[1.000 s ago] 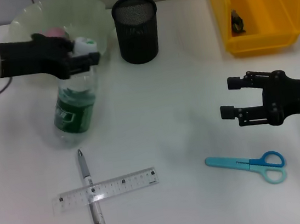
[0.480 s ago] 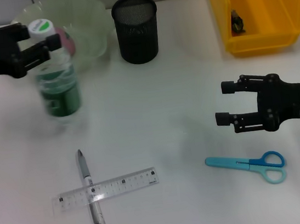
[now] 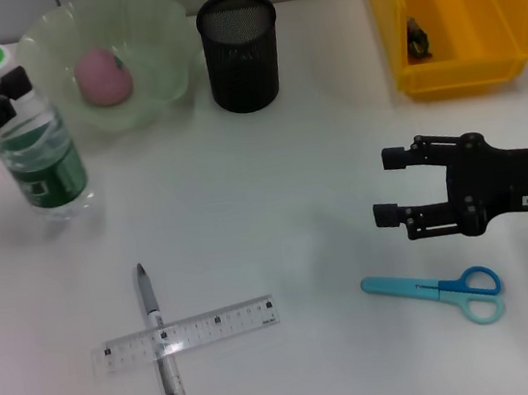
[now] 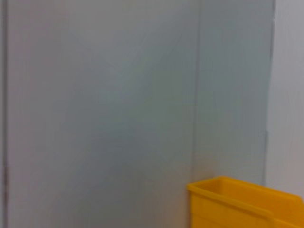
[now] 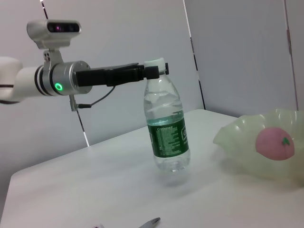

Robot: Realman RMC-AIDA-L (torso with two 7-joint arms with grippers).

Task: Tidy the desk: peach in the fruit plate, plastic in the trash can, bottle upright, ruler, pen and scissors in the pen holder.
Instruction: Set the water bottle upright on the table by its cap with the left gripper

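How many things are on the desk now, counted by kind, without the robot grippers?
Containers: 3 (fruit plate, pen holder, yellow bin)
Fruit: 1 (peach)
Bottles: 1 (bottle)
Stationery: 3 (pen, ruler, scissors)
Small dark item in the bin: 1
Total: 9

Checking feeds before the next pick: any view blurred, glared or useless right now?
Head view: evenly lit, soft shadows, pen and ruler crisp. Left wrist view: soft, only blank wall and a yellow bin corner, useless here. Right wrist view: clear; bottle upright, cap in the left end effector.
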